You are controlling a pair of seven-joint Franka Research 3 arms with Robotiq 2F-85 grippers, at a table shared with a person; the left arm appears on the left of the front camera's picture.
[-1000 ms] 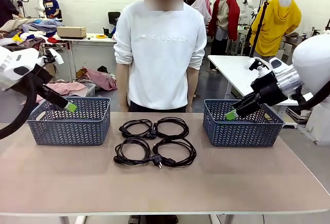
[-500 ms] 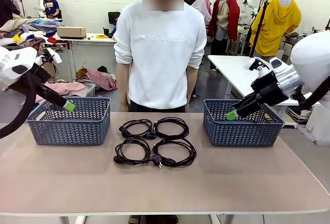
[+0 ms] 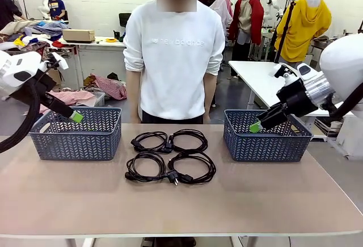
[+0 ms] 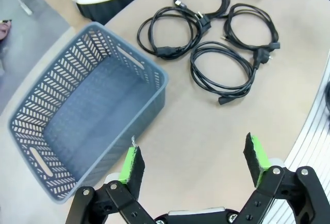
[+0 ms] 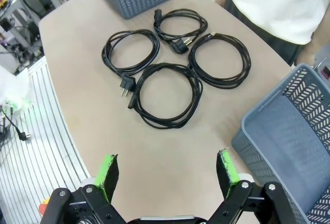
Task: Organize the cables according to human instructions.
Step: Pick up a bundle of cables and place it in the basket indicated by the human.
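Across the tan table (image 3: 255, 201) a person (image 3: 173, 59) in a white sweatshirt is standing with arms hanging down and hands hidden behind the far edge, so I am seeing no pointing gesture to act on. Four coiled black power cords (image 3: 168, 143) are lying in a tight two-by-two cluster at mid-table, between the left basket (image 3: 74, 142) and the right basket (image 3: 266, 145), with neighbouring coils touching or nearly so.

I am holding the left gripper (image 4: 192, 151) above its basket with the claw spread wide and carrying nothing. The right gripper (image 5: 166, 161) is hovering by its own basket, equally wide and empty.

As I judge it, I am waiting for the instruction, so I am not committing to a cord before a hand shows which one and which basket. When it comes, I am planning to come straight down over one side of a single coil, such as the near-right coil (image 5: 166, 123), pinching all its loops together. Catching a neighbour's plug would drag two at once.
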